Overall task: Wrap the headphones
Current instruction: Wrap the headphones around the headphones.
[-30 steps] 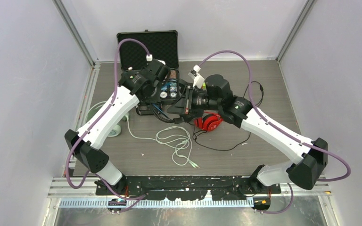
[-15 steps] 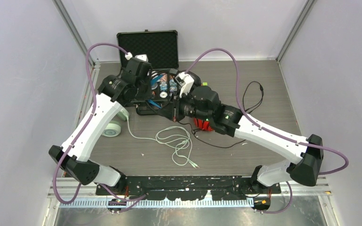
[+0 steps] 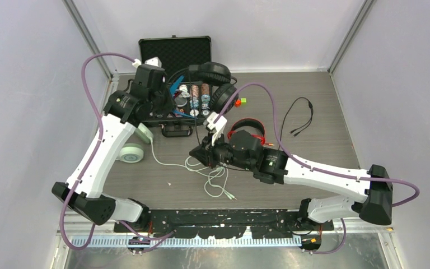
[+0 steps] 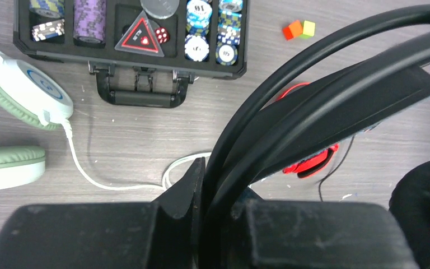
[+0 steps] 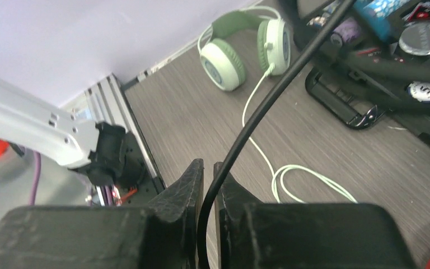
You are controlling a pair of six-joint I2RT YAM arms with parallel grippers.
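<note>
Only wrist cam (close-up), R claw (image 5: 208,166) pinching cable (image 5: 256,119)

Showing a red heart sign inside the red-edged black triangular plaque (image 4: 141,35) lying in the poker chip case (image 4: 61,51) at far left. Showing white pips on the dark red die (image 4: 163,36) just right of it. Bearing a blue ring with a small blurred mark on the mint-green headphones (image 4: 31,92). Carrying print too small for reading on the chip stacks (image 4: 197,28).

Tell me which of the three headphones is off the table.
The black over-ear headphones with blue inner padding: headband clamped in the left tool. The red headphones and mint-green headphones lie on the table.
</note>
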